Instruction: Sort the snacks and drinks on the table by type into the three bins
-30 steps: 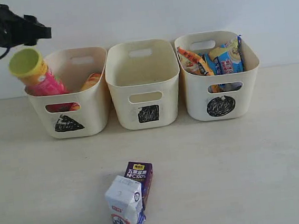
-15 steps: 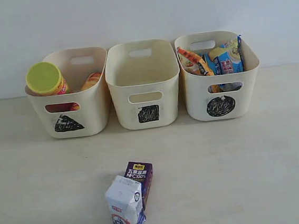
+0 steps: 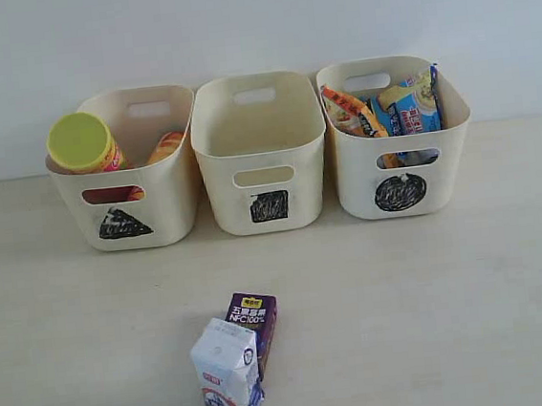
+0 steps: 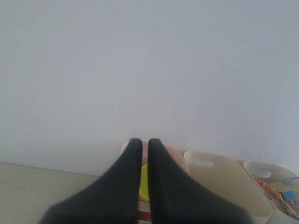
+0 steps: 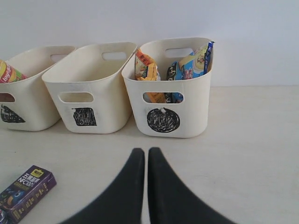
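Note:
On the table [image 3: 433, 293] stand three cream bins. The triangle bin [image 3: 161, 209] holds the pink tube with its yellow-green lid [image 3: 81, 143] and the yellow-and-red tube [image 3: 166, 146]. Nothing shows inside the square bin [image 3: 261, 151]. The circle bin [image 3: 356, 185] holds the orange bag [image 3: 348, 109] and the blue-and-white noodle pack [image 3: 413, 105]. The milk carton [image 3: 228, 372] stands at the front against the purple juice box [image 3: 253, 320]. My left gripper [image 4: 145, 142] is shut and empty, drawn back from the bins. My right gripper [image 5: 146, 151] is shut and empty, facing the circle bin [image 5: 191, 107]. Neither gripper shows in the exterior view.
A plain pale wall [image 3: 254, 22] rises right behind the bins. The juice box [image 5: 25, 191] lies off to one side of the right gripper's fingers. Bare table lies between the bins and the two cartons.
A second ago my left arm hung over the triangle bin with the pink tube leaning outward. The arm has since left the exterior view and the tube has settled lower in the bin.

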Available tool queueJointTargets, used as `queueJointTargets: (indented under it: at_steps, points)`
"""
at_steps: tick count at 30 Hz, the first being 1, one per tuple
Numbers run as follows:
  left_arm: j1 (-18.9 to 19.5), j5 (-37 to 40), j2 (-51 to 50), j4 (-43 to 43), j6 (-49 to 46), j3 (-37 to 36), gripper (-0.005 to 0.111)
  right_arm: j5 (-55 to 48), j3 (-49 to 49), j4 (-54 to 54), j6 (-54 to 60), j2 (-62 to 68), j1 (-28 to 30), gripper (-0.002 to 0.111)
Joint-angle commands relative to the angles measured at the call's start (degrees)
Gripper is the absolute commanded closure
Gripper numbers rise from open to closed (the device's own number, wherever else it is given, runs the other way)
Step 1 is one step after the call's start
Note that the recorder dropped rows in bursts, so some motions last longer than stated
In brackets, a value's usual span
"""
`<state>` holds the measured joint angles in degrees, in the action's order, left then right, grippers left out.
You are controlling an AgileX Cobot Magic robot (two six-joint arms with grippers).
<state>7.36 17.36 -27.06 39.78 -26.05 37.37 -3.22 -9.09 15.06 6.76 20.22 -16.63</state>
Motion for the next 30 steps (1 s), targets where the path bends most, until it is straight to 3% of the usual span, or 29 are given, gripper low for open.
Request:
queueJointTargets:
  at_steps: [1,6,11,13,30]
  points:
    - [0.2,-0.8,12.3,0.2,0.3,-8.2,0.103,0.0,0.0,-0.2,-0.4,-0.2,0.1,0.108]
    - [0.2,-0.2,23.6,0.2,0.5,-16.6,0.103,0.0,0.0,-0.2,-0.4,-0.2,0.1,0.108]
    - [0.2,8.0,27.1,0.2,0.6,-21.9,0.103,0.0,0.0,-0.2,-0.4,-0.2,0.1,0.108]
    - [0.2,11.8,27.1,1.6,1.8,-22.0,0.103,-0.1,0.0,-0.2,-0.4,-0.2,0.1,0.108]
    - [0.2,11.0,27.1,3.7,1.8,-22.0,0.103,-0.1,0.0,-0.2,-0.4,-0.2,0.1,0.108]
